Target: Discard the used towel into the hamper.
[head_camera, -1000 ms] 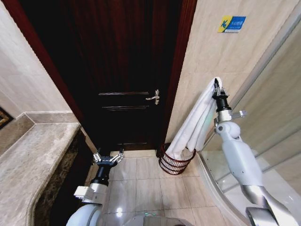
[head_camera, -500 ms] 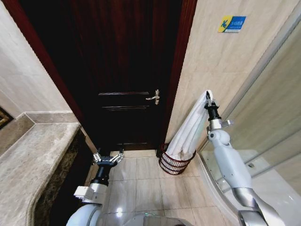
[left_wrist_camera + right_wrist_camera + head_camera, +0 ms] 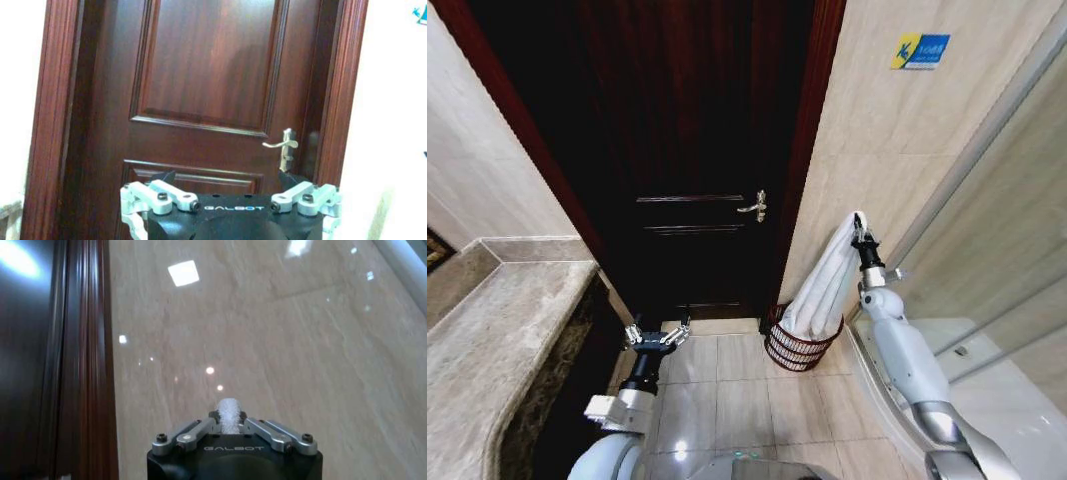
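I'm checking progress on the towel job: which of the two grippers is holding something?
The right gripper, raised by the tiled wall, pinches the top of the white towel that hangs into the hamper. The left gripper hangs open, low before the door.

Dark wooden door point(image 3: 697, 150), beige tiled walls point(image 3: 877, 130), pale floor tiles point(image 3: 727, 390) — marble counter point(image 3: 497, 340) on the left.

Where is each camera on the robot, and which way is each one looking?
Head view: sits on the robot's head, looks forward and down at the door, the hamper and the towel; both arms show, the left gripper low, the right gripper holding the towel.
Left wrist view: sits on the left arm, faces the door; the open left gripper shows.
Right wrist view: sits on the right arm, faces the tiled wall; the right gripper pinches the towel.
Shared: head and left wrist views both show the door handle.
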You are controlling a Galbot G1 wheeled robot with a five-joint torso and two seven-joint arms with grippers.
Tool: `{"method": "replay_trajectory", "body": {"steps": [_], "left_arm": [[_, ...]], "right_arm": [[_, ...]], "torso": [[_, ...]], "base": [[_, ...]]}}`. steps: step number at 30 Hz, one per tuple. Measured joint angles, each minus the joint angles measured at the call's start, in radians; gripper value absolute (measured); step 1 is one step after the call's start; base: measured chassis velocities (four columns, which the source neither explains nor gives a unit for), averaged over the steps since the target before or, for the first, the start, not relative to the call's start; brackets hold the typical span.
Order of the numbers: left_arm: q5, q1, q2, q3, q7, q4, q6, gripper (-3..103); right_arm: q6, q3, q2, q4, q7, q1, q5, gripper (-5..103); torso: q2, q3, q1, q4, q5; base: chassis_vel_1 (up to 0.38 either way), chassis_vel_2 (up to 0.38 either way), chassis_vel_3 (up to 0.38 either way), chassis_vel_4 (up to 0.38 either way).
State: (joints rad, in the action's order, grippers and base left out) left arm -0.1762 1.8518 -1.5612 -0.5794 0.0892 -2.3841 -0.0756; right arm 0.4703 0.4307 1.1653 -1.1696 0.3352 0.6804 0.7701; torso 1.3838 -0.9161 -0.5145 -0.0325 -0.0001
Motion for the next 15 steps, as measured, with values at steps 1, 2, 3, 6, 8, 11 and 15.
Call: {"method": "replay_trajectory", "body": {"steps": [1, 2, 3, 6, 8, 11, 15], "left_arm": [[0.000, 0.000, 0.000, 0.000, 0.000, 0.000, 0.000, 100], [0.000, 0.000, 0.000, 0.000, 0.000, 0.000, 0.000, 100], [0.000, 0.000, 0.000, 0.000, 0.000, 0.000, 0.000, 100], [0.000, 0.000, 0.000, 0.000, 0.000, 0.000, 0.000, 100], [0.000, 0.000, 0.000, 0.000, 0.000, 0.000, 0.000, 100], [0.000, 0.000, 0.000, 0.000, 0.000, 0.000, 0.000, 100], [0.000, 0.000, 0.000, 0.000, 0.000, 0.000, 0.000, 100]], "right_arm": [[0.000, 0.000, 0.000, 0.000, 0.000, 0.000, 0.000, 5], [0.004, -0.002, 0.004, 0.019, 0.010, 0.000, 0.000, 5], [0.008, -0.004, 0.007, 0.030, 0.015, -0.001, 0.000, 5], [0.030, -0.011, 0.019, 0.083, 0.036, -0.014, -0.001, 5], [0.039, -0.014, 0.028, 0.112, 0.044, -0.024, -0.005, 5], [0.050, -0.023, 0.041, 0.160, 0.056, -0.048, -0.010, 5], [0.061, -0.037, 0.050, 0.219, 0.067, -0.084, -0.013, 5]], "torso": [[0.000, 0.000, 0.000, 0.0000, 0.0000], [0.000, 0.000, 0.000, 0.0000, -0.0001], [0.000, 0.000, 0.000, 0.0001, -0.0001], [0.000, 0.000, 0.000, 0.0001, 0.0003], [0.000, 0.000, 0.000, 0.0000, 0.0002], [0.000, 0.000, 0.000, 0.0000, 0.0001], [0.000, 0.000, 0.000, 0.0000, 0.0000]], "base": [[0.000, 0.000, 0.000, 0.000], [0.000, 0.000, 0.000, 0.000], [0.000, 0.000, 0.000, 0.000], [0.000, 0.000, 0.000, 0.000], [0.000, 0.000, 0.000, 0.000], [0.000, 0.000, 0.000, 0.000], [0.000, 0.000, 0.000, 0.000]]}}
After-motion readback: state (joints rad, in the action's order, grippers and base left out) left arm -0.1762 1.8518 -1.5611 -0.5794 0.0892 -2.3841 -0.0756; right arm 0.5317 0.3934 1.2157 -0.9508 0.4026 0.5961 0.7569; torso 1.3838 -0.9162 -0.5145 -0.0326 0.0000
